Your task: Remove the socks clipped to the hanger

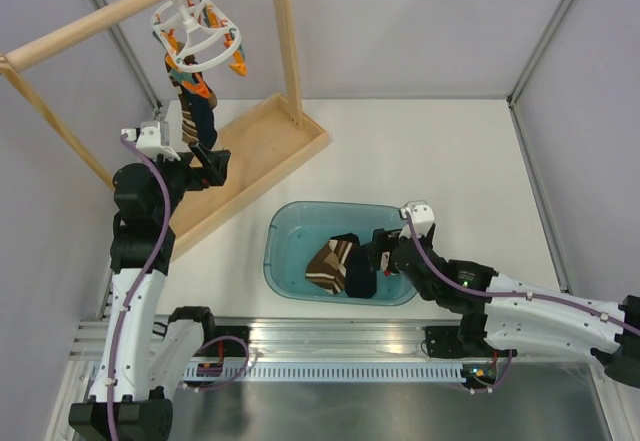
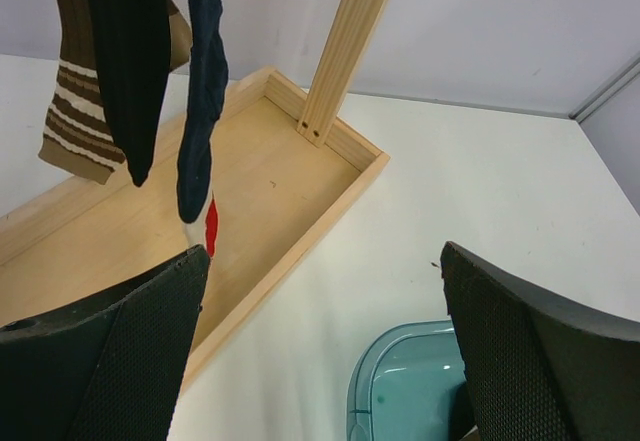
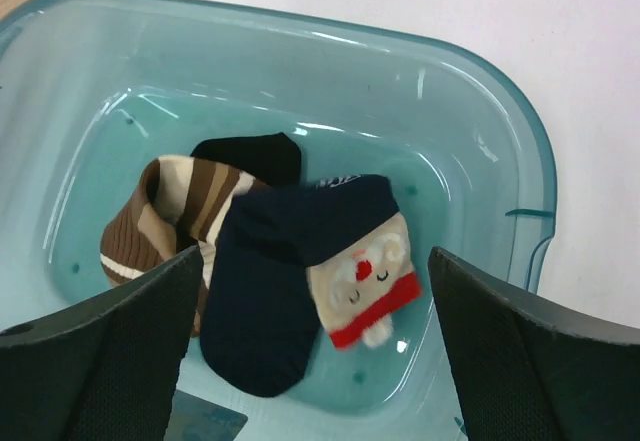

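The white ring hanger [image 1: 197, 33] hangs by its hook from the wooden pole, with orange and teal clips. Socks [image 1: 192, 96] dangle from it: a striped brown one [image 2: 80, 91], a black one [image 2: 130, 61] and a navy one [image 2: 200, 111] with a red-white tip. My left gripper [image 1: 205, 161] stands open just below their lower ends, nothing between its fingers [image 2: 120, 351]. My right gripper [image 1: 378, 256] is open over the teal basin [image 1: 290, 226]. Under it lie a navy sock with a red-white face patch [image 3: 290, 281], a striped sock [image 3: 165, 211] and a black sock [image 3: 250, 156], all free of the fingers.
The wooden rack has a tray-like base [image 1: 260, 156], an upright post [image 1: 285, 31] and a slanted top pole [image 1: 100, 26]. Grey enclosure walls stand on three sides. A metal rail [image 1: 350, 371] runs along the near edge by the arm bases.
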`<state>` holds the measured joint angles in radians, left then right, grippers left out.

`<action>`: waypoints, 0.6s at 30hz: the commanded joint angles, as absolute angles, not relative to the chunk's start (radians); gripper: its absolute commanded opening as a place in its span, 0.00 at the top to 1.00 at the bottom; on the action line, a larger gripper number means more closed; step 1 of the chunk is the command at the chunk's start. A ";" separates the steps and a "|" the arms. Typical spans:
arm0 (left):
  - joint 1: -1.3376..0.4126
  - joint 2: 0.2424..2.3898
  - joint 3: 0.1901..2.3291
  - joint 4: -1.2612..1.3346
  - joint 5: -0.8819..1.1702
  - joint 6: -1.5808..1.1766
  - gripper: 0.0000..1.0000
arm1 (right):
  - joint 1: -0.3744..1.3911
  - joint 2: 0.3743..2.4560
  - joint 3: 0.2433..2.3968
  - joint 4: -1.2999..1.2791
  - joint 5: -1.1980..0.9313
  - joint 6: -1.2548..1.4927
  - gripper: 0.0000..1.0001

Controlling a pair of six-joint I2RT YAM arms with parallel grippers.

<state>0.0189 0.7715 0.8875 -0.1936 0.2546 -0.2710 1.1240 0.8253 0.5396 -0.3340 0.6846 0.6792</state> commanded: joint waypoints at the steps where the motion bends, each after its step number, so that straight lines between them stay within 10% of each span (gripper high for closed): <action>1: 0.015 0.773 0.893 -0.206 0.241 -0.282 0.00 | 1.131 0.865 0.569 -0.351 0.686 0.709 0.02; 18: 0.015 0.778 0.896 -0.213 0.212 -0.298 0.00 | 1.129 0.860 0.659 -0.313 0.778 0.497 0.02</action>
